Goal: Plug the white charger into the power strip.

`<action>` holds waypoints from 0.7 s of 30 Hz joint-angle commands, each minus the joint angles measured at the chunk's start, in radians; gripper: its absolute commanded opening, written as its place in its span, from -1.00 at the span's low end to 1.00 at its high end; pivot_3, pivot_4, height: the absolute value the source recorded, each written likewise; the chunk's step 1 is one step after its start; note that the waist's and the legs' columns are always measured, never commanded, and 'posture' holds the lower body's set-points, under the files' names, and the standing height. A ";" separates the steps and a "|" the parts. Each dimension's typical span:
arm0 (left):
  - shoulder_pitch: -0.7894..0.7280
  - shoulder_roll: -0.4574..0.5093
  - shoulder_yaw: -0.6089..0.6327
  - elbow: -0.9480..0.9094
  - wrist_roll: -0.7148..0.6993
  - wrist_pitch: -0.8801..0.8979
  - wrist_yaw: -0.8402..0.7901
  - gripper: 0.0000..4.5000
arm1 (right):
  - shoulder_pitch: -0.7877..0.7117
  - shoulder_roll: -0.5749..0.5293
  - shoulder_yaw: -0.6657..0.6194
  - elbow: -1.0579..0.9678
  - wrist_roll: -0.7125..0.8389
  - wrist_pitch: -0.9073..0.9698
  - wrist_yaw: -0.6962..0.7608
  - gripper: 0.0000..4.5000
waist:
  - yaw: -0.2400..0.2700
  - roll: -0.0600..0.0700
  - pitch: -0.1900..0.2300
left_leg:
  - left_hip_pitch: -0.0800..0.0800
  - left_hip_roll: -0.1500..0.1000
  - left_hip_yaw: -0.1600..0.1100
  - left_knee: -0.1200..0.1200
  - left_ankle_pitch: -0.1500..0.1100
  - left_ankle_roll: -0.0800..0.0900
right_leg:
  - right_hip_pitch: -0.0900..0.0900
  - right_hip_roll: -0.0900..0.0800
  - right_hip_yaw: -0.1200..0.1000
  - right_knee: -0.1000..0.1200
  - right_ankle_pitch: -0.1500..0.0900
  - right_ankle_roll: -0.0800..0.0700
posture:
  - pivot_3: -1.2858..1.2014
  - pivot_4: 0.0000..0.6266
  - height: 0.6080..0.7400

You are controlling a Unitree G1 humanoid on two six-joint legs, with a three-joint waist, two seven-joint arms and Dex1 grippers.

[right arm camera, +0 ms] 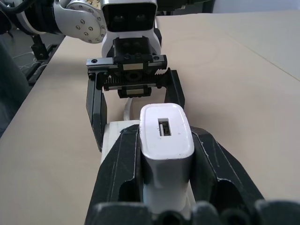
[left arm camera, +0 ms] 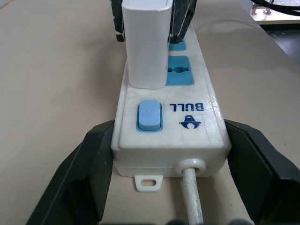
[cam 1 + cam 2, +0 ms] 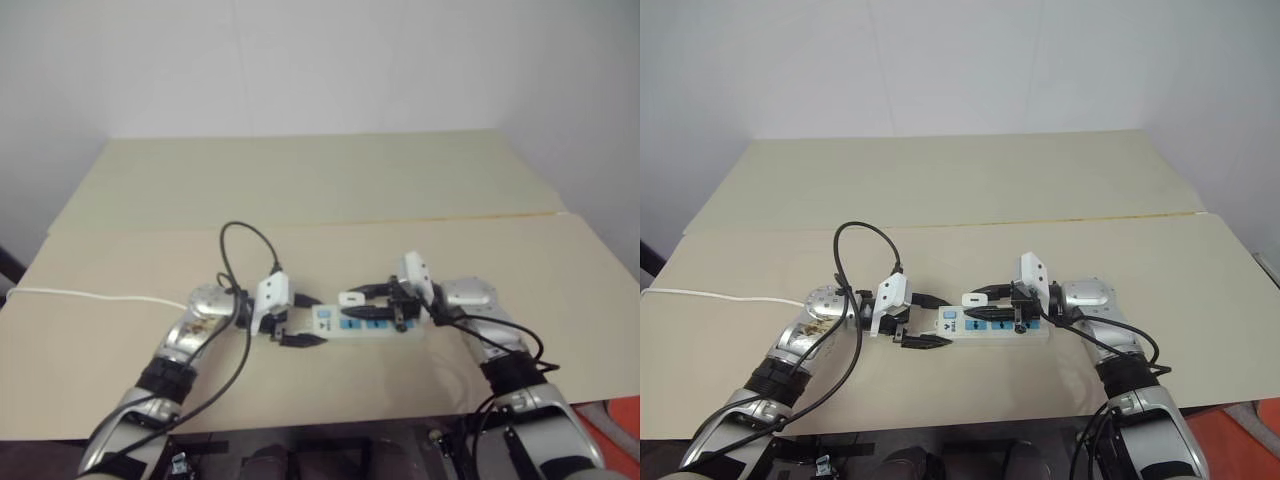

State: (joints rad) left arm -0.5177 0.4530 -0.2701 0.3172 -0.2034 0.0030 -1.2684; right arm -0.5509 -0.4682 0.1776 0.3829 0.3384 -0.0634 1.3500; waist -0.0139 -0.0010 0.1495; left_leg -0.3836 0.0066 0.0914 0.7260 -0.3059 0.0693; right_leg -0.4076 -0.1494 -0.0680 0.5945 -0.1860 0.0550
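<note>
Two silver-grey metal arms seen, black bands at forearms. Round silver wrist housings, ringed with small screws. Left hand (image 3: 923, 322) and right hand (image 3: 985, 305) each formed of two black fingers. White boxy camera module mounted on each wrist. Black cables looped along both arms.

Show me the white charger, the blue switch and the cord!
white charger (image 2: 146, 44), left wrist view, its front face.
blue switch (image 2: 149, 116), left wrist view, its middle.
cord (image 2: 193, 197), left wrist view, just outside the strip's end.
</note>
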 commanded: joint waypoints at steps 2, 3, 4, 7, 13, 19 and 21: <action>0.006 0.026 0.015 0.003 0.013 0.005 -0.002 0.44 | 0.056 -0.089 -0.018 0.115 -0.063 -0.011 0.021 -0.51 | 0.005 0.000 0.000 | 0.000 0.000 0.000 0.000 0.000 0.000 | 0.000 0.000 0.000 0.000 0.000 0.000 | 0.03 -0.52 1.00; 0.005 0.027 0.015 0.004 0.013 0.005 -0.003 0.44 | 0.056 -0.093 -0.022 0.126 -0.065 -0.015 0.018 -0.51 | 0.006 0.000 0.000 | 0.000 0.000 0.000 0.000 0.000 0.000 | 0.000 0.000 0.000 0.000 0.000 0.000 | 0.03 -0.52 1.00; 0.004 0.028 0.016 0.006 0.013 0.005 -0.004 0.44 | 0.056 -0.094 -0.023 0.134 -0.065 -0.018 0.016 -0.51 | 0.006 0.000 0.000 | 0.000 0.000 0.000 0.000 0.000 0.001 | 0.001 0.000 0.000 0.000 0.000 0.000 | 0.03 -0.52 1.00; 0.000 0.029 0.016 0.010 0.014 0.003 -0.004 0.44 | 0.050 -0.092 -0.020 0.139 -0.061 -0.019 0.019 -0.51 | 0.008 0.000 0.000 | 0.000 0.000 0.000 0.000 -0.001 0.001 | 0.001 0.000 0.000 -0.001 0.000 0.000 | 0.03 -0.52 1.00; -0.004 0.016 0.009 0.014 0.016 0.002 0.003 0.44 | 0.024 -0.052 0.009 0.105 -0.051 0.008 0.013 -0.51 | 0.008 0.000 0.000 | 0.000 0.000 -0.001 0.000 -0.001 0.001 | 0.001 0.000 0.000 -0.001 0.000 0.000 | 0.03 -0.52 1.00; -0.004 0.003 0.006 0.013 0.020 0.002 0.017 0.44 | -0.011 0.009 0.039 0.099 -0.058 0.033 -0.015 -0.51 | 0.002 0.000 0.000 | 0.000 0.000 0.000 0.000 -0.001 0.000 | 0.001 0.000 0.000 -0.001 0.000 0.000 | 0.03 -0.52 1.00; -0.003 0.002 0.008 0.013 0.021 0.002 0.021 0.44 | -0.015 0.018 0.044 0.098 -0.062 0.034 -0.014 -0.51 | 0.001 0.000 0.000 | 0.001 0.001 0.000 0.000 -0.001 0.000 | 0.001 0.000 0.000 0.000 0.000 0.000 | 0.03 -0.52 1.00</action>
State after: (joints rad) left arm -0.5210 0.4504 -0.2673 0.3268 -0.2006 0.0017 -1.2662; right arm -0.5815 -0.4523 0.1865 0.4373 0.3462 -0.0601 1.3630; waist -0.0128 -0.0012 0.1494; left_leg -0.3821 0.0075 0.0911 0.7260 -0.3068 0.0694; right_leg -0.4065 -0.1498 -0.0680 0.5945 -0.1855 0.0541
